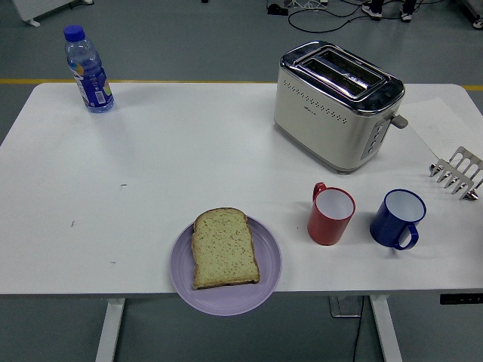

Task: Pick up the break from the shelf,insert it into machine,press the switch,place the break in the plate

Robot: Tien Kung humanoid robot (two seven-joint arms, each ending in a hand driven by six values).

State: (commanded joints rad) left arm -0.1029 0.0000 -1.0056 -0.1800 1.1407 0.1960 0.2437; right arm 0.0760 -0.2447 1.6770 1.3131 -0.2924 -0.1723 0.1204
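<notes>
1. No robot hand or finger is seen anywhere over the table, so nothing can be told of how the fingers are held, and nothing is gripped.
2. One slice of bread (pixel 224 247), pale and porous with a brown crust, is laid flat on a round lilac plate (pixel 266 280). The plate is set at the near edge of the table, its rim hanging slightly past that edge.
3. A cream-bodied toaster (pixel 332 113) with a polished metal top and two empty slots is placed toward the far right. Its lever (pixel 400 121) is seen on the end turned toward the right.
4. A small wire toast rack (pixel 457 173), silver and empty, is set near the right edge.
5. A red mug (pixel 330 215) and a blue mug (pixel 398 219), both white inside, are stood side by side but apart, in front of the toaster and to the right of the plate.
6. A clear plastic bottle (pixel 88 69) with a blue cap and label is stood upright at the far left corner.
7. The white table (pixel 151 173) is smooth, with a few small dark specks. Beyond it, grey floor, a yellow line and dark cables are seen.
</notes>
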